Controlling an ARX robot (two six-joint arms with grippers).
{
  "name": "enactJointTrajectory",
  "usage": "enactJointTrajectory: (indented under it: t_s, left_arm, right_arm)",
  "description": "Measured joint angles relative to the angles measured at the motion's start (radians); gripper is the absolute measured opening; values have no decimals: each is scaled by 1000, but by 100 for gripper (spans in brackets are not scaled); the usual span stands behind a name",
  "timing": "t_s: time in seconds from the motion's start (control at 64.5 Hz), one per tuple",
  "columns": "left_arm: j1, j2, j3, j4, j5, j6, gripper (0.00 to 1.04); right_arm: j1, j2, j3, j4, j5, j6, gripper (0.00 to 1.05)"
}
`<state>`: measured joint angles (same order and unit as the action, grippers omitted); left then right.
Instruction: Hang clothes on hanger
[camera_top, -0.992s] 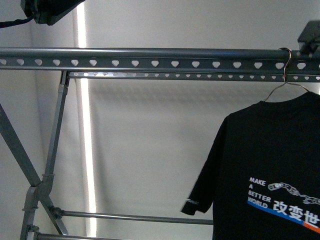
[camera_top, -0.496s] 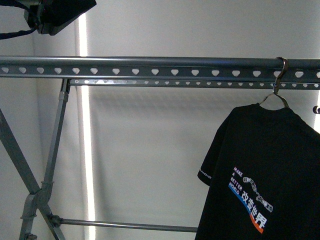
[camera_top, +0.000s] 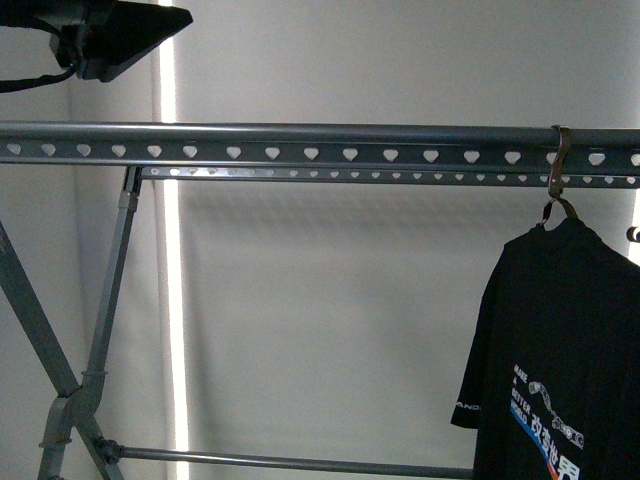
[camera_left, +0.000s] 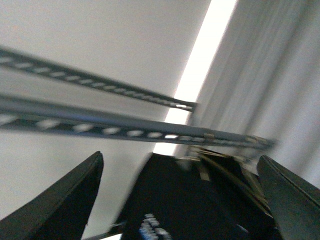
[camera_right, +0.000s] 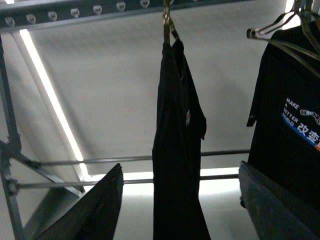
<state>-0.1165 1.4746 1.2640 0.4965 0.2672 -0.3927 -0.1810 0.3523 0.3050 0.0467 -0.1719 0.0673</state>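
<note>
Front view: the shirt (camera_top: 560, 350) hangs at the frame's right edge from a hook (camera_top: 558, 165) over the rack (camera_top: 300, 142) rail, turned slightly. Both wrist views show empty, wide-spread jaws on the right gripper (camera_right: 182, 205) and left gripper (camera_left: 180, 195). To finish well, judge that the hook sits fully over the rail and draw the arms clear without brushing the fabric.
</note>
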Motion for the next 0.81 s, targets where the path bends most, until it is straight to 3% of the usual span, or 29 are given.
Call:
enactJointTrajectory:
  t_s: [0.062, 0.124, 0.186, 0.295, 0.419, 0.543, 0.806]
  left_arm:
    - [-5, -79, -69, -178, -220, 142, 77]
    - [-2, -156, -201, -197, -352, 260, 64]
    - [8, -211, -310, -153, -364, 314, 54]
    - [30, -306, -525, -52, -356, 364, 30]
    - [46, -399, -714, 30, -337, 379, 3]
    - [90, -486, -855, 82, -272, 389, 4]
    - [116, -632, -1039, 111, -267, 389, 4]
  right_arm:
    - [22, -19, -32, 7, 19, -27, 51]
    - [43, -40, -67, 13, 38, -45, 38]
    - [113, -71, -93, 16, 148, -54, 26]
    - [175, -109, -135, 27, 161, -64, 3]
    - [177, -185, -170, -37, 168, -67, 2]
    - [177, -266, -198, -63, 168, -67, 2]
    - [177, -299, -242, -58, 168, -67, 2]
